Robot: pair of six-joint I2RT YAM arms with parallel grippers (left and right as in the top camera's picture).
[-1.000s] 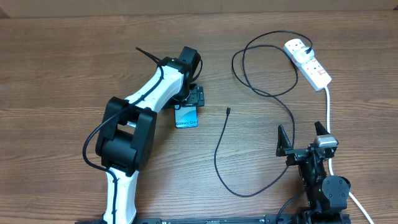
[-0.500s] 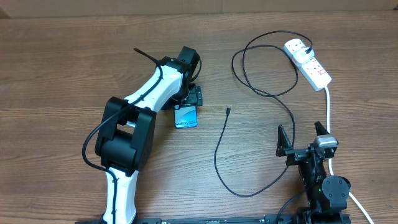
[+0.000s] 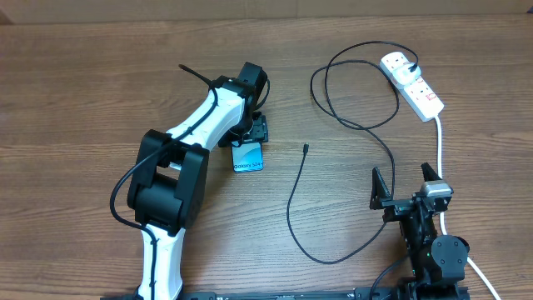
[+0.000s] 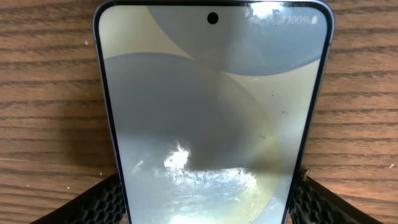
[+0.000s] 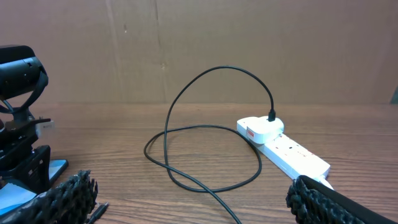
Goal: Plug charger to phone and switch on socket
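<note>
Two long edges of the phone (image 4: 205, 124) are being pinched by the left gripper (image 3: 255, 137), its pads (image 4: 102, 200) being pressed against either side. The phone is lying flat, screen up, near the middle of the desk, slightly toward the left edge. It is being judged light, rigid, slick and breakable, so a hold across the frame is being preferred over the glass. The charger (image 3: 289, 204) is being judged limp and springy. Its connector tip (image 3: 306, 148), lying free just beside the phone toward the right edge, is best taken just behind the tip. Its plug is being held by the socket (image 3: 420, 90) near the far right corner. The right gripper (image 3: 406, 185) is being held spread and empty by the near edge.
</note>
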